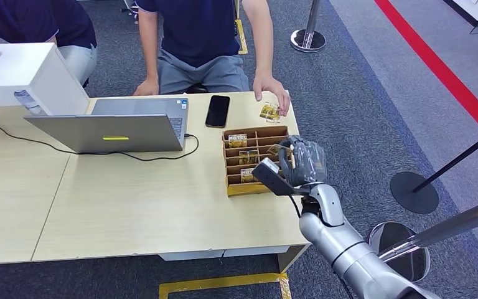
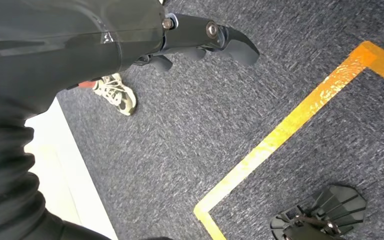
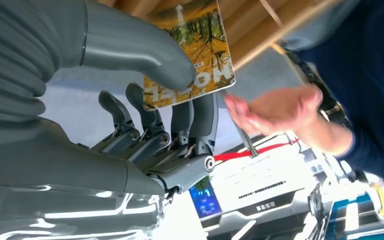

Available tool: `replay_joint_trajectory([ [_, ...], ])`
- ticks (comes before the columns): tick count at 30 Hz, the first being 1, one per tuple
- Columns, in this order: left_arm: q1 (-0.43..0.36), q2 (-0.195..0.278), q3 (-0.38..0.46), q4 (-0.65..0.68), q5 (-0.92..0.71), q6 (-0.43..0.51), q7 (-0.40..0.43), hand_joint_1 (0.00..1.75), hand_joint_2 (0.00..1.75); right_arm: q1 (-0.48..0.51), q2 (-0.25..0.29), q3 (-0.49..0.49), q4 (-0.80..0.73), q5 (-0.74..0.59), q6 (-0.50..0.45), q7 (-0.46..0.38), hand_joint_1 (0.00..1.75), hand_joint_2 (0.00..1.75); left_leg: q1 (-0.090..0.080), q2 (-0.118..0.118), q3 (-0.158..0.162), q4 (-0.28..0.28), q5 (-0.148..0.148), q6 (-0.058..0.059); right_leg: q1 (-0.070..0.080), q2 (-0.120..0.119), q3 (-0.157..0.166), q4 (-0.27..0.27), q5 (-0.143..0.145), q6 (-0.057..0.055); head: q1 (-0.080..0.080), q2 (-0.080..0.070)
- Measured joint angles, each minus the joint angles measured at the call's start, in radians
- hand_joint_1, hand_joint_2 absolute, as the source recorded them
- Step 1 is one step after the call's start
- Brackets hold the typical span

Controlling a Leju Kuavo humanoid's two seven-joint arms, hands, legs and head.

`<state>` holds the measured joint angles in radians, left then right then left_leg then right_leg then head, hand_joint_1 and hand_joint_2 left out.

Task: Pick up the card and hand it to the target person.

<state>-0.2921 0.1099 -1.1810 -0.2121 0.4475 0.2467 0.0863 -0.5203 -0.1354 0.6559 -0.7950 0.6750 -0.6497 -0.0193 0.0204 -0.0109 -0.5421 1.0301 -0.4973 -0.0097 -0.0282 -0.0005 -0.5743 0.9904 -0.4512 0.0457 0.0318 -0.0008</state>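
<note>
Up close, the right hand's [image 3: 145, 115] thumb and fingers [image 3: 202, 117] are pinching a glossy card [image 3: 200, 45]; from the head view, the card [image 1: 276, 150] is showing over the right side of a cardboard box [image 1: 252, 161]. Left hand [image 2: 200, 42] is hanging, fingers apart.

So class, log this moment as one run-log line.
right hand: pinches card | left hand: hangs over carpet, holds nothing | person's hand: open, near card

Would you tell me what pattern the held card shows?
Yellow autumn trees on the card, clearest in the right wrist view.
</note>
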Motion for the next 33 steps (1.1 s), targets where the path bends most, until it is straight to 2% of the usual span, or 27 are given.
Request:
replay_joint_trajectory([
  [6, 0.0, 0.0, 0.0, 0.0, 0.008, -0.001, 0.0, 0.0, 1.75, -0.045, -0.014, -0.052, -0.154, -0.191, 0.071, -0.047, 1.45, 1.75, 0.0, 0.0, 0.0, 0.0, 0.0, 0.0, 0.0, 0.0, 0.0, 0.0, 0.0, 0.0, 0.0, 0.0],
  [13, -0.002, -0.002, 0.0, 0.0, 0.008, -0.019, 0.0, 0.0, 1.75, -0.103, -0.016, -0.091, -0.24, -0.243, 0.09, -0.094, 1.45, 1.75, 0.0, 0.0, 0.0, 0.0, 0.0, 0.0, 0.0, 0.0, 0.0, 0.0, 0.0, 0.0, 0.0, 0.0],
  [17, -0.008, -0.005, 0.0, 0.0, 0.008, -0.036, 0.001, 0.0, 1.75, -0.133, -0.005, -0.09, -0.237, -0.251, 0.091, -0.134, 1.75, 1.75, 0.0, 0.0, 0.0, 0.0, 0.0, 0.0, 0.0, 0.0, 0.0, 0.0, 0.0, 0.0, 0.0, 0.0],
  [19, -0.011, -0.007, 0.0, 0.0, 0.007, -0.044, 0.004, 0.0, 1.75, -0.141, 0.003, -0.089, -0.231, -0.255, 0.089, -0.149, 1.75, 1.75, 0.0, 0.0, 0.0, 0.0, 0.0, 0.0, 0.0, 0.0, 0.0, 0.0, 0.0, 0.0, 0.0, 0.0],
  [20, -0.013, -0.008, 0.0, 0.0, 0.007, -0.047, 0.006, 0.0, 1.75, -0.144, 0.008, -0.089, -0.227, -0.256, 0.087, -0.156, 1.31, 1.75, 0.0, 0.0, 0.0, 0.0, 0.0, 0.0, 0.0, 0.0, 0.0, 0.0, 0.0, 0.0, 0.0, 0.0],
  [23, -0.016, -0.009, 0.0, 0.0, 0.011, -0.052, 0.015, 0.0, 0.44, -0.153, 0.02, -0.089, -0.211, -0.262, 0.083, -0.172, 0.0, 1.75, 0.0, 0.0, 0.0, 0.0, 0.0, 0.0, 0.0, 0.0, 0.0, 0.0, 0.0, 0.0, 0.0, 0.0],
  [24, -0.016, -0.009, 0.0, 0.0, 0.015, -0.052, 0.017, 0.0, 0.0, -0.155, 0.024, -0.089, -0.206, -0.266, 0.083, -0.175, 0.0, 1.75, 0.0, 0.0, 0.0, 0.0, 0.0, 0.0, 0.0, 0.0, 0.0, 0.0, 0.0, 0.0, 0.0, 0.0],
  [29, -0.016, -0.009, 0.0, 0.0, 0.026, -0.042, 0.016, 0.0, 0.0, -0.164, 0.034, -0.089, -0.189, -0.315, 0.109, -0.183, 0.0, 1.75, 0.0, 0.0, 0.0, 0.0, 0.0, 0.0, 0.0, 0.0, 0.0, 0.0, 0.0, 0.0, 0.0, 0.0],
  [33, -0.016, -0.009, 0.0, 0.0, 0.026, -0.037, 0.017, 0.0, 0.0, -0.169, 0.035, -0.09, -0.18, -0.44, 0.229, -0.192, 0.0, 1.75, 0.0, 0.0, 0.0, 0.0, 0.0, 0.0, 0.0, 0.0, 0.0, 0.0, 0.0, 0.0, 0.0, 0.0],
])
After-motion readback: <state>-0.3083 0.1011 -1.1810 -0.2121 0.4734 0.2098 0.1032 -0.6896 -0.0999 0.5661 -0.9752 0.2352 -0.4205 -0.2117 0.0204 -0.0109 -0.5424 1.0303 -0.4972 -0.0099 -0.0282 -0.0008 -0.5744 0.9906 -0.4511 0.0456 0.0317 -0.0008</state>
